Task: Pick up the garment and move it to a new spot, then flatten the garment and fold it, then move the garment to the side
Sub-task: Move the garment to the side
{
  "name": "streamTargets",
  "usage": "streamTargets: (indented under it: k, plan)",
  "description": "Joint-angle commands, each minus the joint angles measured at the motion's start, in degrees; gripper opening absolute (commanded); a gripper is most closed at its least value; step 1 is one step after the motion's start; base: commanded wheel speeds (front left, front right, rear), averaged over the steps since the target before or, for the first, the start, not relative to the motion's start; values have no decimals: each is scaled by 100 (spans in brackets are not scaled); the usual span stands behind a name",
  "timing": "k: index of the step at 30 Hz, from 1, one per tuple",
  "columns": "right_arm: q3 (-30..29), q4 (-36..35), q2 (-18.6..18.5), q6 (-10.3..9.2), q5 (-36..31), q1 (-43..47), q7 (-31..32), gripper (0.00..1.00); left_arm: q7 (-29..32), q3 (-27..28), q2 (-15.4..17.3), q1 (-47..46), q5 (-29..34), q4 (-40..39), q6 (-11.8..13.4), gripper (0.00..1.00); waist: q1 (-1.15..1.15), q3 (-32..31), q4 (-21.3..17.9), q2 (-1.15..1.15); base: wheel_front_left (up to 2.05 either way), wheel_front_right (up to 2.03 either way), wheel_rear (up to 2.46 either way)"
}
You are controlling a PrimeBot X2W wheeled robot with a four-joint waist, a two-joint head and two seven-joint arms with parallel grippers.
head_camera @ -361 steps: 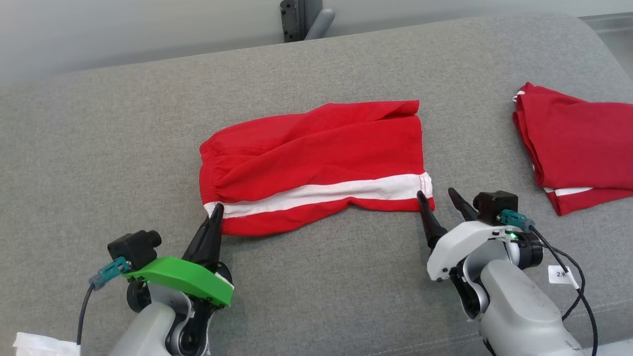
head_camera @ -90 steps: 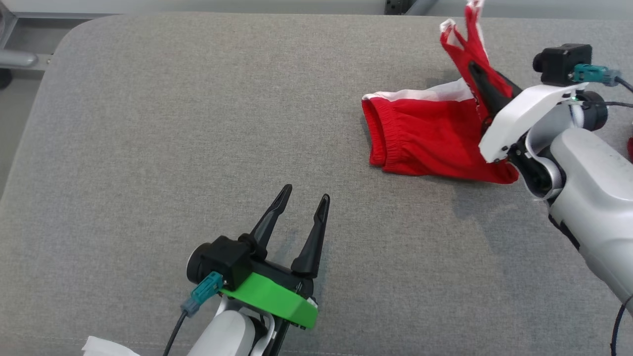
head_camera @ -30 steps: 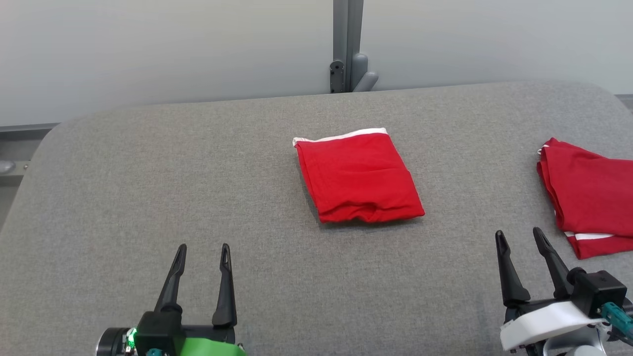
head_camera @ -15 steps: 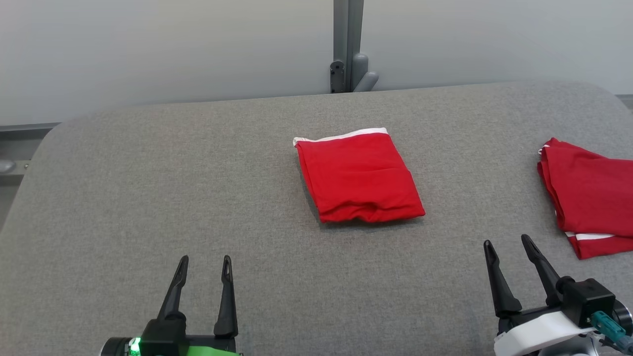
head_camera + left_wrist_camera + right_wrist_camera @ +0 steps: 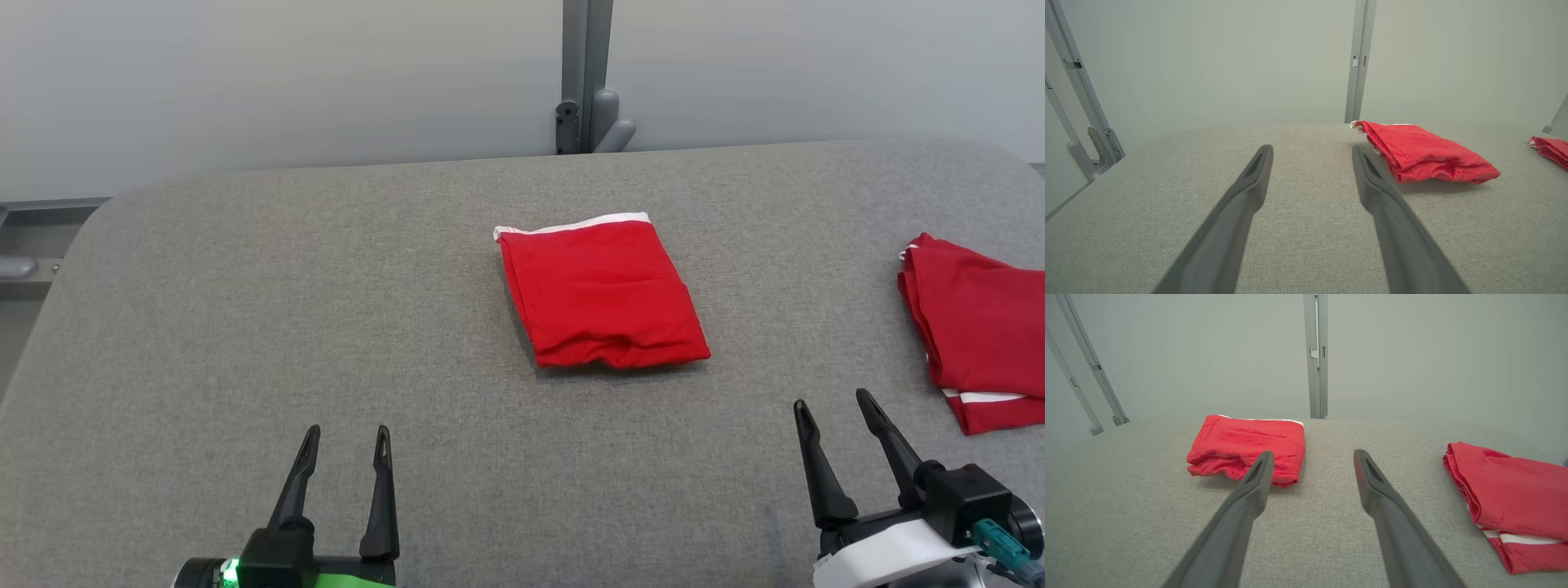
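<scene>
Folded garment (image 5: 602, 292) centre frame, grey pad (image 5: 245, 310) open around it, second garment (image 5: 976, 335) cut by right edge, left gripper (image 5: 347, 430) lower left, right gripper (image 5: 831, 398) lower right, both open.

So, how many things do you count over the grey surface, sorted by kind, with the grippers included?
Red garments: 2 (middle garment, side garment)
Grippers: 2 (left gripper, right gripper), both open
Total: 4
</scene>
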Motion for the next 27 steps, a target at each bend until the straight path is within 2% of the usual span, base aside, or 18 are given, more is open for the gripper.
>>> streamTargets:
  k: [1, 18, 21, 25, 27]
  plan:
    - [-10, -31, -14, -6, -23, 61, -23, 100, -18, -7, 13, 42, -11, 17, -28, 100, 0, -1, 13, 0, 0, 0, 0]
    - [-25, -79, -18, -6, 206, -160, -23, 100, -18, -84, 13, -51, 23, -8, -16, 100, 0, 65, 202, 0, 0, 0, 0]
    - [-38, 93, -9, -6, 537, -447, -23, 100, -18, -157, 13, -128, -4, 31, -106, 100, 0, 159, 268, 0, 0, 0, 0]
    - [223, 635, -258, -6, 1111, -1075, -23, 100, -18, -311, 13, -311, 17, 25, -192, 100, 0, 394, 421, 0, 0, 0, 0]
    - [378, 1023, -381, -6, 1622, -1459, -23, 100, -18, -393, 13, -421, 11, 14, -203, 100, 0, 530, 499, 0, 0, 0, 0]
